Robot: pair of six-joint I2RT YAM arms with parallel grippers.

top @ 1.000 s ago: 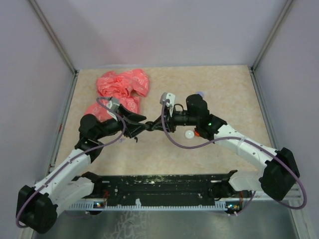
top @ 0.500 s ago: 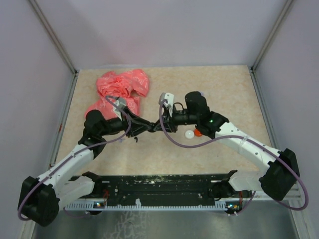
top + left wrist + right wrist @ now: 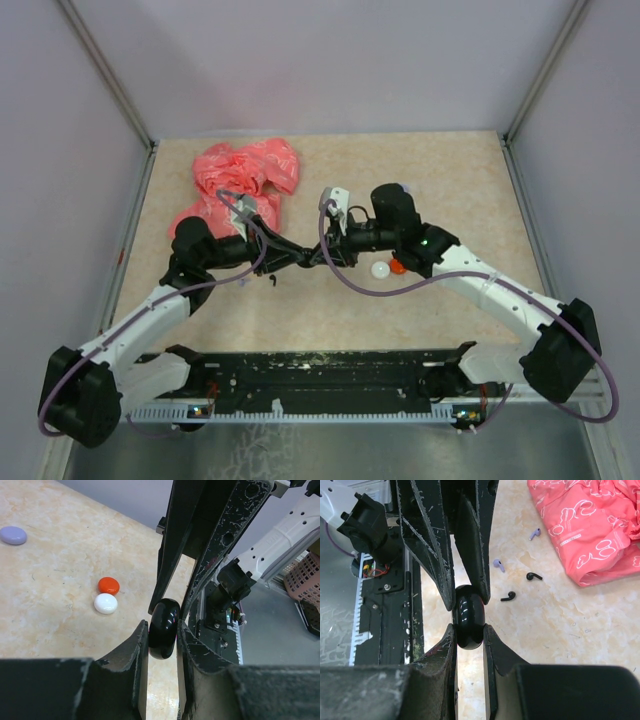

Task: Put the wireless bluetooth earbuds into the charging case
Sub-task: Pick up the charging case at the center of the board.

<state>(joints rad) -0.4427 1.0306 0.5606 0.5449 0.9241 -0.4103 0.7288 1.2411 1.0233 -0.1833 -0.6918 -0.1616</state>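
A glossy black round charging case (image 3: 164,629) hangs above the table, pinched edge-on by both grippers at once. My left gripper (image 3: 162,631) is shut on its lower part and my right gripper (image 3: 469,627) is shut on it from the opposite side; the case also shows in the right wrist view (image 3: 469,614). In the top view the two grippers meet at mid-table (image 3: 305,255). Two black earbuds (image 3: 508,596) (image 3: 534,576) and two pale purple earbuds (image 3: 498,564) (image 3: 535,532) lie loose on the table below.
A crumpled red plastic bag (image 3: 240,180) lies at the back left. A white disc (image 3: 105,603), a red disc (image 3: 108,585) and a pale purple disc (image 3: 13,535) lie on the table near the right arm. Walls enclose the table on three sides.
The left arm's elbow has shifted a little back and the right wrist has hardly moved. The right gripper has kept hold of the black case, and the left has just closed on it.
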